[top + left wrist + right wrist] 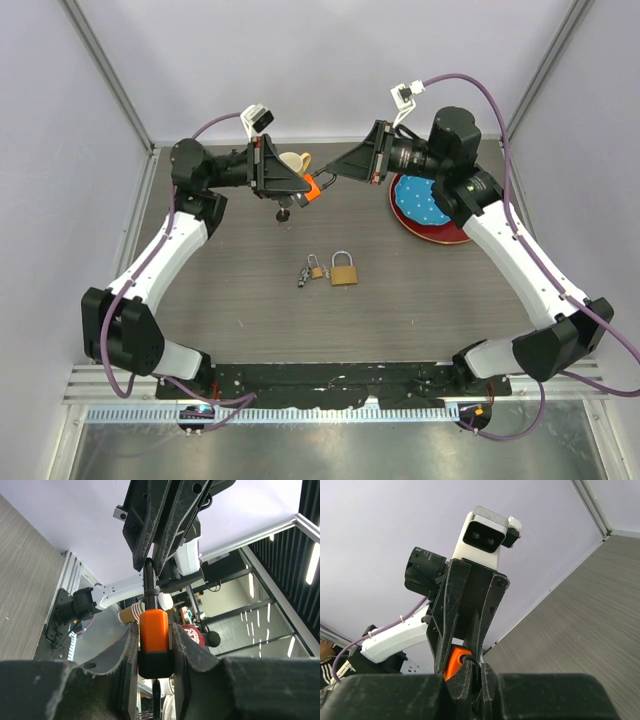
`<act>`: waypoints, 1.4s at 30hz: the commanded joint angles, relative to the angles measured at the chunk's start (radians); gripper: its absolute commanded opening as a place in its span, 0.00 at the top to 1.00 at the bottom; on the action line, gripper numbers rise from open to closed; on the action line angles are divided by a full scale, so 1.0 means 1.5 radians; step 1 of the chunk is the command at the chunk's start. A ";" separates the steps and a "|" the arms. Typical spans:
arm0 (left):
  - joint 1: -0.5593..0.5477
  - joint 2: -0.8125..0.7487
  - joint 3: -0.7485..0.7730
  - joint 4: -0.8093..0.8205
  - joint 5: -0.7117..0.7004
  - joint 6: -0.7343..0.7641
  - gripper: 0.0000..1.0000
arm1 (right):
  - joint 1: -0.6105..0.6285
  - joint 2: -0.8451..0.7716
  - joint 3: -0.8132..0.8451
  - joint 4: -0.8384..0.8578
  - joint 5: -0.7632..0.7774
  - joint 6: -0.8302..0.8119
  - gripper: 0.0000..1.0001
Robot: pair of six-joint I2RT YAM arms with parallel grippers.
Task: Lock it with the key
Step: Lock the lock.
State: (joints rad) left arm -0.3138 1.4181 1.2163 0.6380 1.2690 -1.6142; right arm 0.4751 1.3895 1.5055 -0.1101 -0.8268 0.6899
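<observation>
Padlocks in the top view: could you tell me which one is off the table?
The orange padlock, clamped in mid-air between the left gripper and right gripper; the small brass padlock and large brass padlock both lie on the table.

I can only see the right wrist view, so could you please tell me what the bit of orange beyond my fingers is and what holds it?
Observer: It is an orange padlock, clamped by its body in the left gripper.
Operator: Thank you. And what is my right gripper closed on?
Observer: The right gripper pinches the dark shackle that stands out of that padlock.
Operator: Does anything lie on the table?
Observer: Yes, a brass padlock and a smaller lock with keys lie side by side on the table, apart from both grippers.
</observation>
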 commanded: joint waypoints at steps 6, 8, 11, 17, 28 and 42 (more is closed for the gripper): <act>-0.016 0.007 0.031 0.144 -0.094 -0.046 1.00 | 0.042 -0.002 -0.019 -0.014 -0.028 0.030 0.98; -0.016 0.004 0.029 0.127 -0.090 -0.030 1.00 | 0.043 -0.002 -0.017 -0.010 -0.013 0.047 0.98; -0.016 -0.014 0.027 0.016 -0.085 0.052 1.00 | 0.043 -0.001 -0.022 0.021 -0.012 0.096 0.98; -0.016 -0.042 0.056 -0.251 -0.098 0.257 1.00 | 0.042 0.003 -0.030 0.054 -0.026 0.133 0.97; -0.016 -0.030 0.068 -0.231 -0.137 0.239 1.00 | 0.045 -0.003 -0.025 -0.050 -0.027 0.038 0.98; -0.038 0.010 0.107 -0.232 -0.162 0.238 1.00 | 0.083 0.026 -0.015 -0.103 -0.043 -0.010 0.98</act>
State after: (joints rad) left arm -0.3302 1.4151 1.2930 0.1963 1.2076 -1.2732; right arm 0.4934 1.3968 1.4788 -0.1593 -0.7540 0.6918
